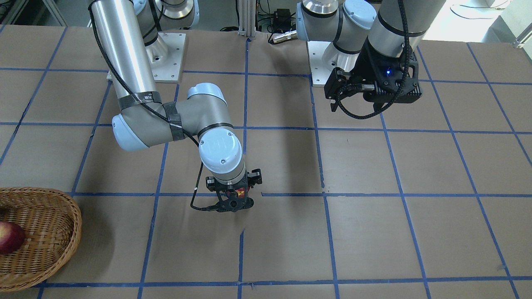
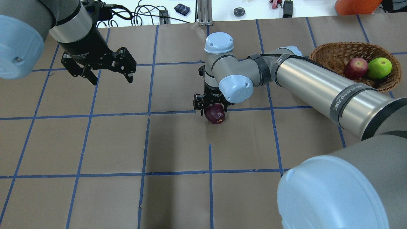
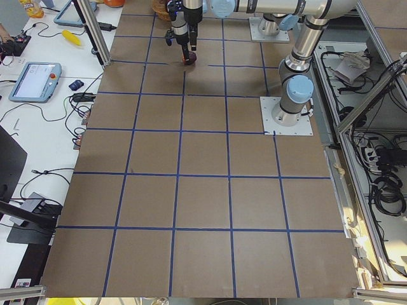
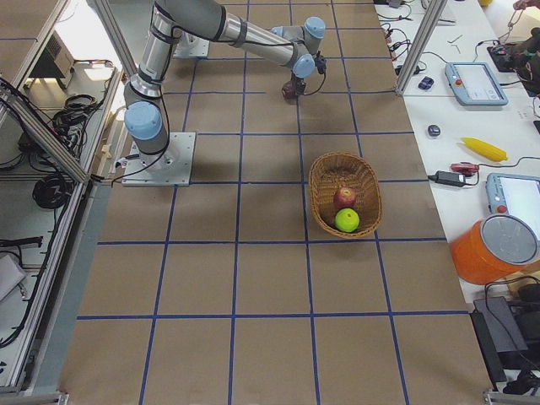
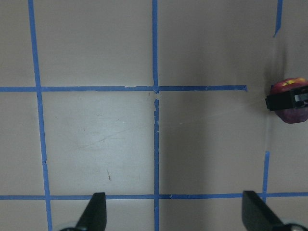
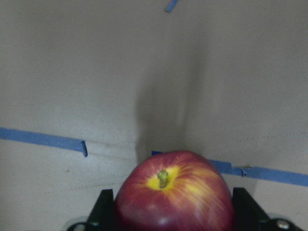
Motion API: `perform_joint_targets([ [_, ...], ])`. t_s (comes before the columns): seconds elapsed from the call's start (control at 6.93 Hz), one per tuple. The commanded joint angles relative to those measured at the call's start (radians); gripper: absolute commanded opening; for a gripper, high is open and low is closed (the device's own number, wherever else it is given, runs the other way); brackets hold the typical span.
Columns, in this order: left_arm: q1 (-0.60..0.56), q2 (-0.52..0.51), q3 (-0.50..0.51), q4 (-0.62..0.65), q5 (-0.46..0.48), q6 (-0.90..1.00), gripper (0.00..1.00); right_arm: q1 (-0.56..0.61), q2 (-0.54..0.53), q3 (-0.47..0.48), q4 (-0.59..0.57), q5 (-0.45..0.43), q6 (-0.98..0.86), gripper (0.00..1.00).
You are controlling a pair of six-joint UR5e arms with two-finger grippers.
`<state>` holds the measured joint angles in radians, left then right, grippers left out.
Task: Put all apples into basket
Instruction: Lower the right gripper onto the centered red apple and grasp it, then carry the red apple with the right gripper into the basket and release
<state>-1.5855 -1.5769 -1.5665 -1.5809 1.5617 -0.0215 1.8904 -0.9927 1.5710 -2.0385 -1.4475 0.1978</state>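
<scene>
My right gripper (image 2: 212, 108) is closing around the dark maroon apple (image 2: 215, 114) with a yellow patch, near the table's middle; its fingers (image 6: 102, 211) flank the apple (image 6: 175, 195) in the right wrist view. I cannot tell whether the apple touches the table. The wicker basket (image 2: 324, 55) stands at the far right and holds the red apple (image 2: 355, 67) and the green apple (image 2: 379, 67). My left gripper (image 2: 108, 74) hangs open and empty above the table's far left. In the left wrist view the maroon apple (image 5: 288, 113) shows at the right edge.
The table is brown paper with a blue tape grid (image 2: 148, 113). The arm bases (image 1: 166, 54) stand at the robot's side of the table. Cables and small devices (image 2: 182, 9) lie on the white bench beyond the far edge.
</scene>
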Motion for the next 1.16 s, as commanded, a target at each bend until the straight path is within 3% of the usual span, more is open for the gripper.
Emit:
perform_joint_targets([
  [0.0, 0.001, 0.000, -0.001, -0.001, 0.001, 0.000, 1.00, -0.013, -0.009, -0.015, -0.005, -0.028, 0.054, 0.00],
  [0.29, 0.001, 0.002, -0.001, -0.001, 0.001, 0.000, 1.00, -0.052, -0.100, -0.026, 0.004, -0.071, 0.052, 0.00],
  [0.58, 0.001, 0.002, -0.001, -0.001, 0.001, 0.002, 1.00, -0.257, -0.202, -0.052, 0.160, -0.076, 0.042, 0.00],
  [0.72, 0.002, 0.002, -0.003, -0.001, 0.003, 0.005, 1.00, -0.363, -0.224, -0.060, 0.176, -0.123, 0.022, 0.00],
  [1.01, 0.002, 0.002, -0.003, -0.001, 0.003, 0.005, 1.00, -0.514, -0.225, -0.062, 0.163, -0.146, -0.223, 0.00],
])
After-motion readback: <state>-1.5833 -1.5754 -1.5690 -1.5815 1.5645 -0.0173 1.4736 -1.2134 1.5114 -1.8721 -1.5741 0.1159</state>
